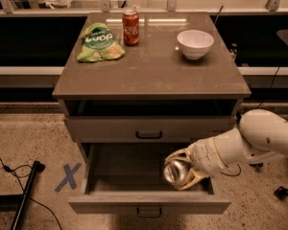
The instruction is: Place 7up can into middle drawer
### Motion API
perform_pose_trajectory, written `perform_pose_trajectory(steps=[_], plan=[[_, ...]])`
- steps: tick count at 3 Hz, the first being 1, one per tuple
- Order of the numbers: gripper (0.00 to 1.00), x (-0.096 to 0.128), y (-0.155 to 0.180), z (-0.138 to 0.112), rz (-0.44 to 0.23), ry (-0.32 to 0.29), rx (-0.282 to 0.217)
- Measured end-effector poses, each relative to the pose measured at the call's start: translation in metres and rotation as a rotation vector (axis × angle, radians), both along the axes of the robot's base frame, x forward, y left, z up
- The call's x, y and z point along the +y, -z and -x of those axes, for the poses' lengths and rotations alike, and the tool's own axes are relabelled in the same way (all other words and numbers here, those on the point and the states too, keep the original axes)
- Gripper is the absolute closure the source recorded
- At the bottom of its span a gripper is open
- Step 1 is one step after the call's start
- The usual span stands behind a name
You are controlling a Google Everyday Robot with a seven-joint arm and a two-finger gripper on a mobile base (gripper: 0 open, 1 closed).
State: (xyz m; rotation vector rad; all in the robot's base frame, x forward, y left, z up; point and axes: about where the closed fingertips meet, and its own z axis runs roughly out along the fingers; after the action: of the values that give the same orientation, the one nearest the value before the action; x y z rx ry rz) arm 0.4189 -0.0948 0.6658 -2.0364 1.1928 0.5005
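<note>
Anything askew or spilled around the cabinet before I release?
Nothing spilled or damaged. The gripper holds the 7up can tilted, top toward the camera, over the right side of the open middle drawer. On the cabinet top, the red can and bowl stand upright and the chip bag lies flat.
</note>
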Motion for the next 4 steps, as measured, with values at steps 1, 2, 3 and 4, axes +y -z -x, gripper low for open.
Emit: perform_pose_trajectory(steps=[1, 2, 3, 4], plan=[[1.0, -0.011, 0.034, -0.039, -0.138, 0.074, -0.007], [1.0, -0.021, 0.08, -0.063, -0.278, 0.156, 0.03], [0.81, -0.024, 0.126, -0.079, -0.403, 0.251, 0.08], [0.58, -0.021, 0.152, -0.089, -0.506, 0.336, 0.11]])
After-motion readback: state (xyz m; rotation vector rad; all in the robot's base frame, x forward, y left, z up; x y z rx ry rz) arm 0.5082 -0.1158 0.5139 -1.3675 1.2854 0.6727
